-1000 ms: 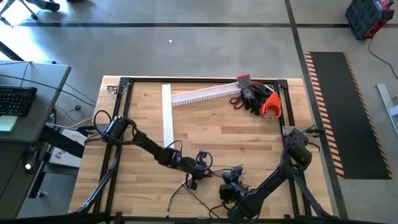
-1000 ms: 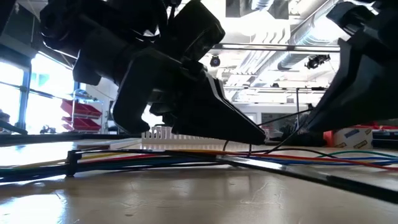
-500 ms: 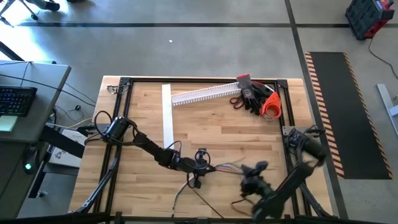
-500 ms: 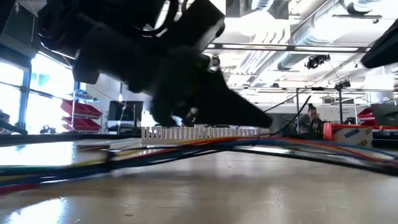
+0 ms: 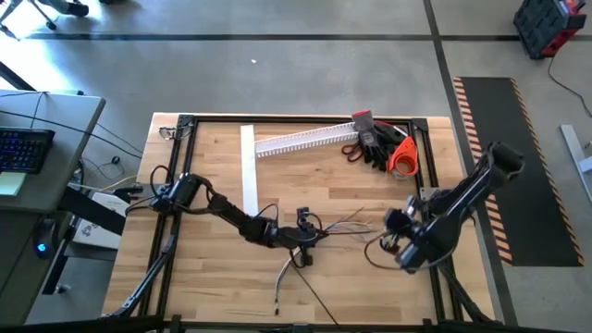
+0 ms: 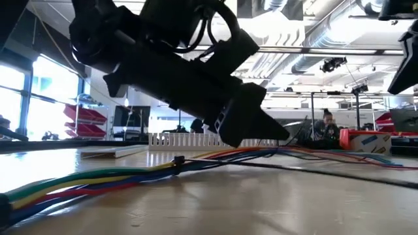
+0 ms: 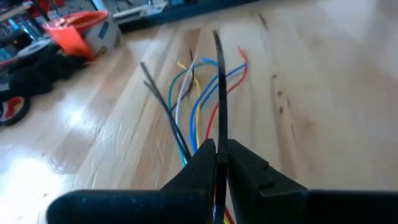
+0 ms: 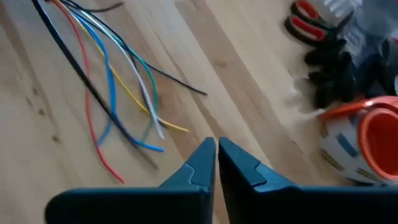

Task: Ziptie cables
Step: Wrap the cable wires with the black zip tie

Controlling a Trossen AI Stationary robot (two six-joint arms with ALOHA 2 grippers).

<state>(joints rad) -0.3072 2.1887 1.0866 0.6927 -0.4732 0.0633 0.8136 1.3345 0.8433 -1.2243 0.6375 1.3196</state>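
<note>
The cables (image 5: 338, 227) lie across the table's near middle. They are a bundle of coloured and dark wires, with loose fanned ends (image 8: 124, 93) toward the right and the other end (image 5: 277, 296) near the near edge. In the low view a dark band (image 6: 176, 160) sits round the bundle (image 6: 124, 177). My left gripper (image 5: 310, 233) (image 7: 217, 146) stands over the bundle's middle, shut on a thin black ziptie (image 7: 219, 87). My right gripper (image 5: 396, 231) (image 8: 216, 144) is raised right of the wire ends, shut and holding nothing. My left gripper pinches the black ziptie between its two fingertips (image 7: 239, 155). The strip runs straight forward along the fingers and sticks out well past them over the fanned wires (image 7: 193, 93). The fingers slant down toward the table's right (image 6: 251, 124). The strip's rear end is hidden by the fingers.
A white slotted channel (image 5: 305, 139) and a flat white strip (image 5: 247, 171) lie toward the far edge. Black gloves (image 5: 375, 143), red-handled scissors (image 5: 354, 148) and an orange tape roll (image 5: 404, 159) crowd the far right corner. Bare wood lies between them and the cables.
My right arm has swung up and away from the bundle near the table's near edge, toward the right edge. My left gripper has moved a little right and toward the far edge. The bundle has been drawn that way, and its near end trails behind.
</note>
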